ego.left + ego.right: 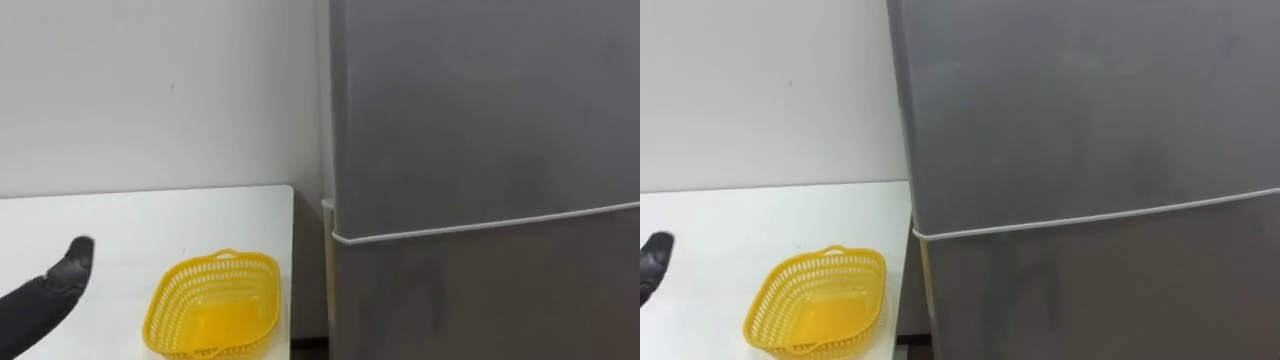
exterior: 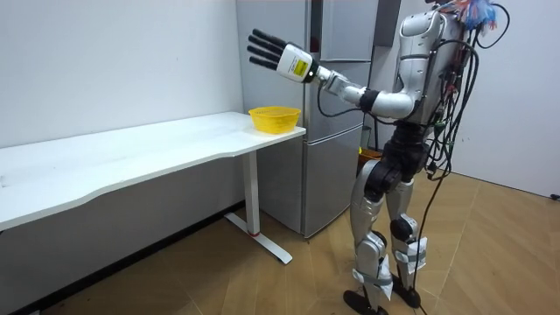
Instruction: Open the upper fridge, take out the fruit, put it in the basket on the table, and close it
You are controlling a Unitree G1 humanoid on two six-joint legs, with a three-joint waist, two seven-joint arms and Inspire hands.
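Three doors, all shut, on the tall grey metal fridge (image 2: 332, 166) straight ahead of me. The upper door (image 1: 480, 110) takes up most of my eye views. A thin pale seam (image 1: 480, 228) divides it from the door below (image 1: 480, 300). What lies behind the upper door I cannot tell. The fridge stands just beside the end of the long white tabletop (image 1: 120, 215), with a narrow gap between them and a plain white wall (image 1: 150, 90) behind. A yellow plastic lattice basket (image 1: 213, 300) sits on the tabletop near the corner closest to the fridge, with a small handle loop on its far rim. My left hand (image 2: 280, 54) is raised about level with my shoulder, arm stretched out over the tabletop, to the left of the basket and touching nothing. Its fingers (image 2: 261, 44) are straight and spread apart, holding nothing. In my eye views the same hand enters low at the left as a dark shape over the white surface, apart from the basket. Room view: I stand upright on the wooden floor (image 2: 262, 280), close to the fridge front.
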